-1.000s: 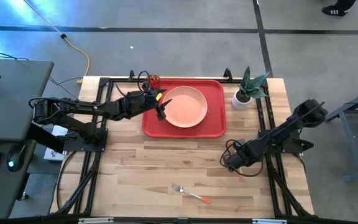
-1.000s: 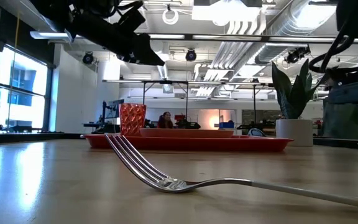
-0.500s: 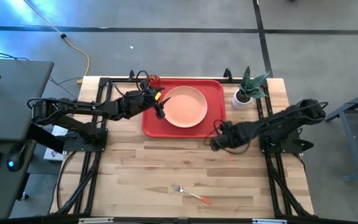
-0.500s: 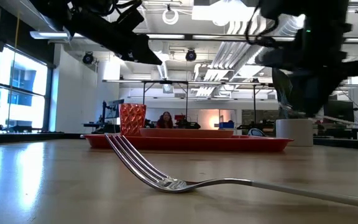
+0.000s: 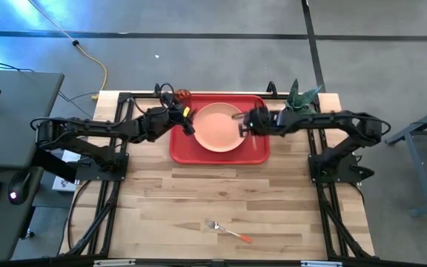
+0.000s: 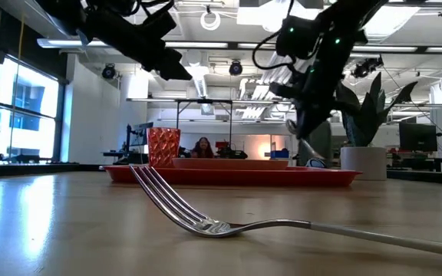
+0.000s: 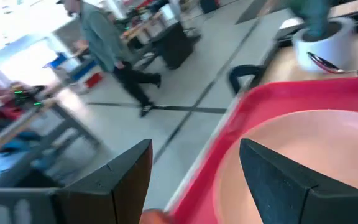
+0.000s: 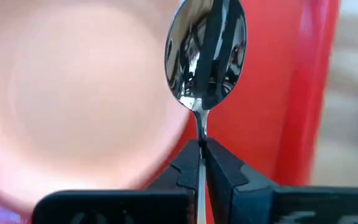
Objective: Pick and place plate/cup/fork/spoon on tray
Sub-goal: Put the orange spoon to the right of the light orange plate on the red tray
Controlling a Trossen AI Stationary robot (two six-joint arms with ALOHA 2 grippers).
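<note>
Right wrist view: right claw (image 8: 201, 163) pinched tight on spoon (image 8: 206, 53), hovering over tray (image 8: 272, 93) beside plate (image 8: 73, 87). Next up, probably lower and release. Left claw (image 7: 194, 171) open, empty.

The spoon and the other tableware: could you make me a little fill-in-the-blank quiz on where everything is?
1. The right pincer holds the ____ over the tray.
2. The plate lies on the ____.
3. The fork lies on the bare ____, off the tray.
4. The cup stands in the tray's corner nearest the ____ arm.

Missing words: spoon; tray; table; left
</note>
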